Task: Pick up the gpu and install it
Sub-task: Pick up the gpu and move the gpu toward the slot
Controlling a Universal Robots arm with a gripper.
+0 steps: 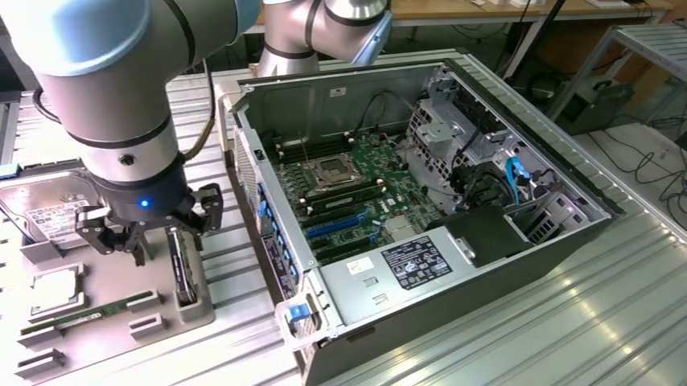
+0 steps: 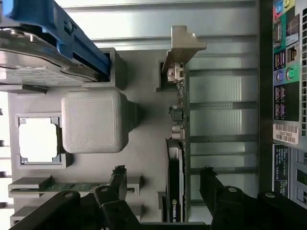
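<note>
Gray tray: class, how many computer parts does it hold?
4: hard drive at the tray's far end, processor mid-tray, RAM stick at the near end, gpu on edge along the side toward the case. The arm may hide others.

NVIDIA printed on gpu [image 2: 175,182] edge

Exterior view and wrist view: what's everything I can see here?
computer case: one, dark, open, exterior view's right
motherboard: one, green, inside the case
power supply: one, silver, labelled, inside the case
tray: one, grey, exterior view's left
gpu: one, dark edge-on, standing in the tray
hard drive: one, silver, in the tray
processor chip: one, silver, in the tray
RAM stick: one, green, in the tray
table: one, ribbed silver, under everything
arm: one, grey, above the tray
gripper: one, black, open, either side of the gpu
</note>
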